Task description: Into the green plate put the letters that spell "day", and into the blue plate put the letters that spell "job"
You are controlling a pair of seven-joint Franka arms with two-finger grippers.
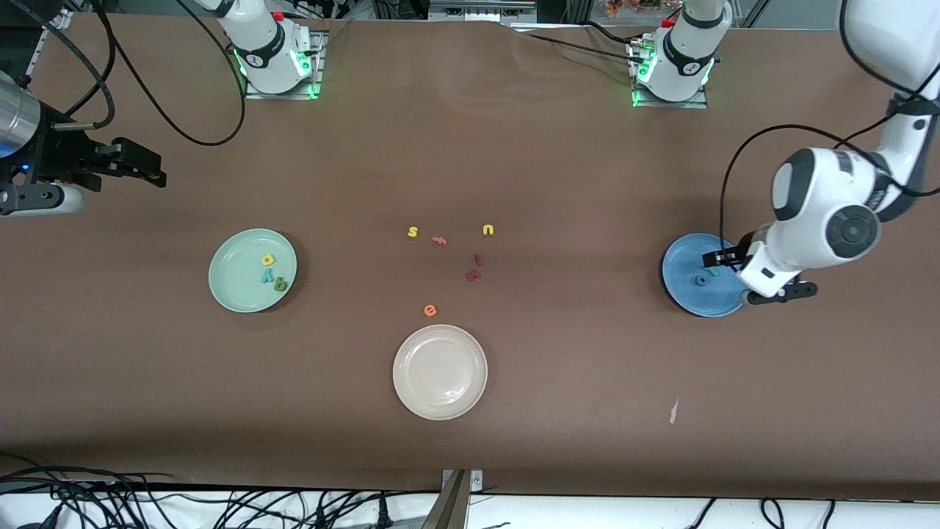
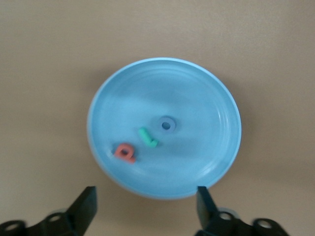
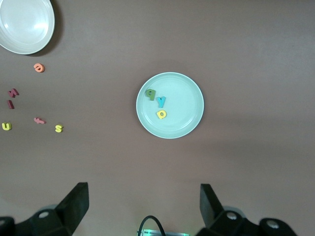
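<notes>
- The round pale mint-green plate (image 1: 252, 270) lies toward the right arm's end of the counter (image 1: 558, 411) and holds the yellow foam "d" (image 1: 268, 259), the teal foam "y" (image 1: 267, 276) and the dark green foam "a" (image 1: 280, 283), close together in the part of the plate toward the counter's middle.
- The round mid-blue plate (image 2: 164, 127) lies toward the left arm's end; in it are the blue foam ring "o" (image 2: 166, 125), the teal hooked "j" (image 2: 147, 137) and the salmon-pink "b" (image 2: 125, 153), in a loose row and apart from one another.
- The left hand (image 2: 146, 209) hangs over the blue plate's rim with its fingers apart and nothing between them.
- The right hand (image 3: 142, 209) waits high over its own end of the counter, fingers apart and empty (the mint-green plate shows well below it).
- Judgement: both words look sorted, so the task seems to be at its last step; what remains is for the left hand to lift straight up and clear of the rim without nudging the plate.
- Room: the cream-white round plate (image 1: 440, 372) and the loose leftover letters (image 1: 448, 257) sit mid-counter, well apart from both filled plates, so bare counter surrounds each.
</notes>
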